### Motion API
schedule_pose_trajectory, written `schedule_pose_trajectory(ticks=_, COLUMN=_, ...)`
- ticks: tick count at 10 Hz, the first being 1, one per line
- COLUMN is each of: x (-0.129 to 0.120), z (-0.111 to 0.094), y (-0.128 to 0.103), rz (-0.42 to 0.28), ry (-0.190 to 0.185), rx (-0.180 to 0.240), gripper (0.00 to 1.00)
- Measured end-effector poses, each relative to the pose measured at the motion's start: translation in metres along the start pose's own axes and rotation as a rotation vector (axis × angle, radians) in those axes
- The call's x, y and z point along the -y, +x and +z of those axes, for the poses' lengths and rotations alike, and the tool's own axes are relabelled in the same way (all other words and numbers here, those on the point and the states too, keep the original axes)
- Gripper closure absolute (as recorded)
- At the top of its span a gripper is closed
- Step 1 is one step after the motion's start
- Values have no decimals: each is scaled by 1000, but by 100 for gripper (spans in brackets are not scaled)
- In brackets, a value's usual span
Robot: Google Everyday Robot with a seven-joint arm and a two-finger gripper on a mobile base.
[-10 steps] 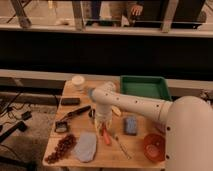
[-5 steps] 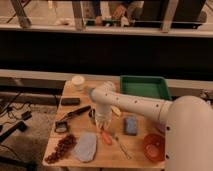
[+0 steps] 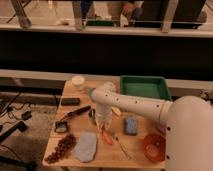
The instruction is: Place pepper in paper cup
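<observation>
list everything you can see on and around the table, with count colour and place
pepper: 1, orange-red, front centre of table, one end in the gripper
paper cup: 1, white-cream, back left
tray: 1, green, back right
bowl: 1, orange, front right
sponge: 1, blue, right of centre
cloth: 1, grey, front
grapes: 1 bunch, dark red, front left
table: 1, wooden
gripper: 1, pale, pointing down over table centre

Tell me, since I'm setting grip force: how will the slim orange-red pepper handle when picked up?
Slim, curved orange-red pepper probably light, and may pivot if pinched off-centre. Lying flat on the wooden table, it leaves little edge. The claw has closed on one end of it.
</observation>
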Motion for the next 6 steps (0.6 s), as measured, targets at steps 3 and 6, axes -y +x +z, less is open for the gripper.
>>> schedule_pose_trajectory(ticks=3, x=-8, z=-8, y=-4, rz=38, ry=29, rx=-22, gripper=96)
schedule_pose_trajectory(ticks=6, x=-12, z=-19, y=-8, rz=77, ry=74, rx=-51, gripper=96)
